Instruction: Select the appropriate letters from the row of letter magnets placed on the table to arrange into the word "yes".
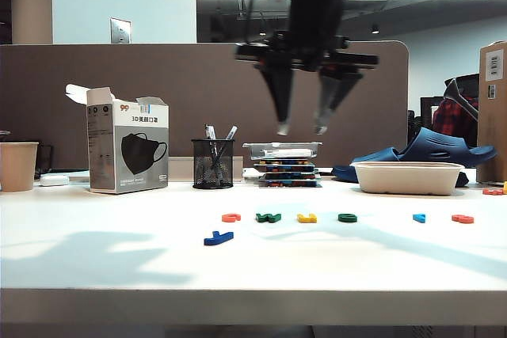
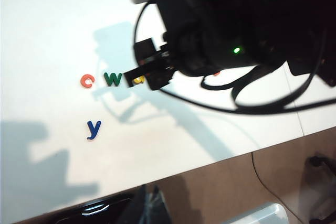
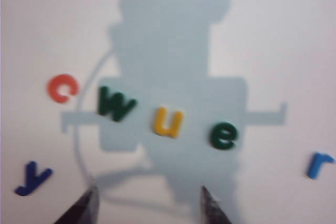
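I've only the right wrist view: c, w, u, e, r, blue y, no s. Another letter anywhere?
Observer: Yes, a red-orange plastic letter lies at the row's right end, past the light blue plastic r; shape unreadable.
Operator: Right gripper's height?
Observer: The right gripper hangs high above the white table, over the yellow plastic u, jaws open, empty.
Operator: And the left gripper?
Observer: Only at the bottom edge of its own view; its camera sees the right arm above the row.
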